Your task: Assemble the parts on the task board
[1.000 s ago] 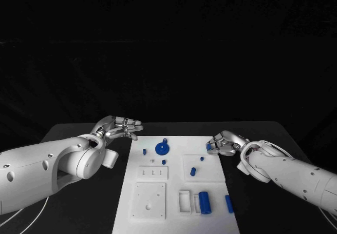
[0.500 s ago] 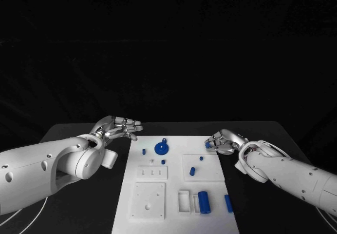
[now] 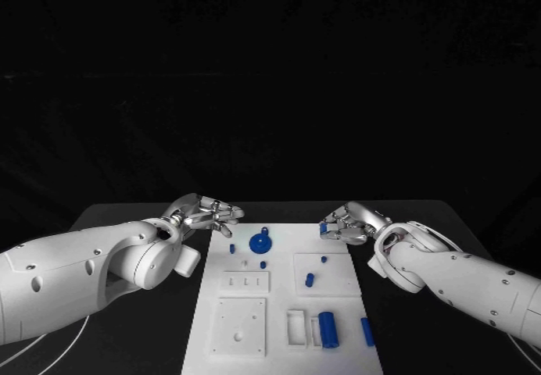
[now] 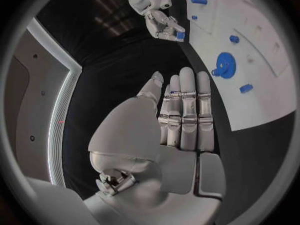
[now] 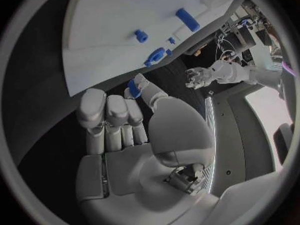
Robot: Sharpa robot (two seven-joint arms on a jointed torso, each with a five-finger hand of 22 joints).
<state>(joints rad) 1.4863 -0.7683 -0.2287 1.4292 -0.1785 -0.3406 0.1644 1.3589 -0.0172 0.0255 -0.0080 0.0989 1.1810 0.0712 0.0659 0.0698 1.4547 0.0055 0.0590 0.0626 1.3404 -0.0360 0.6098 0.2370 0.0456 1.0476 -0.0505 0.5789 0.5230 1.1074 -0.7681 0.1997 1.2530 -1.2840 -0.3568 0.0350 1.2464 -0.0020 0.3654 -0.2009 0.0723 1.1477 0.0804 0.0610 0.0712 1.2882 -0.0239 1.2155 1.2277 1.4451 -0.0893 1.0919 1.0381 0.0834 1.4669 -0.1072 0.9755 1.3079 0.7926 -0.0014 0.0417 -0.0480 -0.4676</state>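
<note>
Task board (image 3: 282,312) sits mid-counter with blue parts scattered on it, gear (image 3: 260,243) near the far end. My right hand (image 3: 347,225) pinches a small blue part (image 3: 324,228) in its fingers at the board's far right corner, probably to seat it. Left hand (image 3: 206,215) hovers beside the board, fingers apart, holding nothing.

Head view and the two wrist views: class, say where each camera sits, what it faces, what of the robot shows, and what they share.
Head view: on the head, looking down at the task board; both arms enter.
Left wrist view: behind the left hand, facing the board's far end.
Right wrist view: behind the right hand, which pinches a small blue part.
Shared: the blue gear.
</note>
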